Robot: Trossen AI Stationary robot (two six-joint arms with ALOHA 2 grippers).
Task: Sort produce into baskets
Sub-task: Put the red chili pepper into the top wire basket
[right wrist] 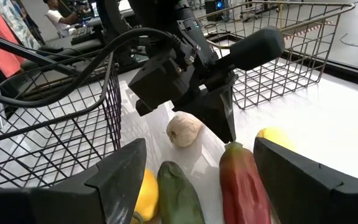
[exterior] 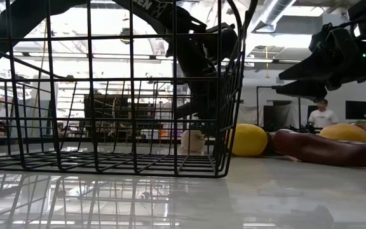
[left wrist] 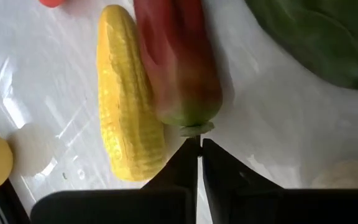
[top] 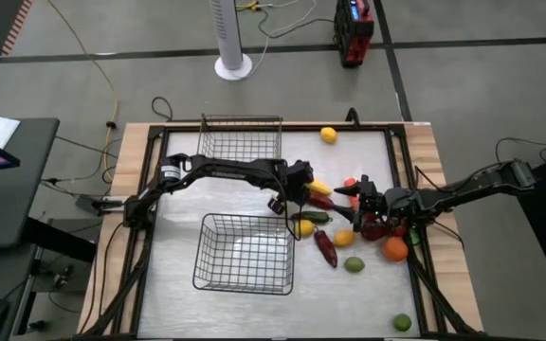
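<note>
A long red pepper (left wrist: 179, 68) lies on the table beside a yellow corn cob (left wrist: 126, 99), right of the near wire basket (top: 245, 252). My left gripper (left wrist: 199, 142) points down at the pepper's green stem end, fingers shut; it also shows in the high view (top: 301, 196). My right gripper (right wrist: 197, 186) hangs wide open above the pile, just right of the left one (top: 360, 196), touching nothing. A long green piece (right wrist: 179, 196) and the red pepper (right wrist: 244, 183) lie below its fingers. The far basket (top: 241, 137) stands empty. My left gripper pinches the red pepper's green stem (left wrist: 196, 130) with only its fingertips. The fingers come from above, pointing down, in line with the pepper's length, as the right wrist view shows (right wrist: 227, 124). The pepper lies flat on the table against the corn cob.
More produce lies right of the near basket: an orange (top: 395, 249), a lime (top: 354, 264), a dark red long piece (top: 325, 248), yellow pieces (top: 344, 238). A lemon (top: 328, 134) lies at the far edge, a green piece (top: 402, 322) near the front. A beige round piece (right wrist: 184, 129) lies by the left gripper.
</note>
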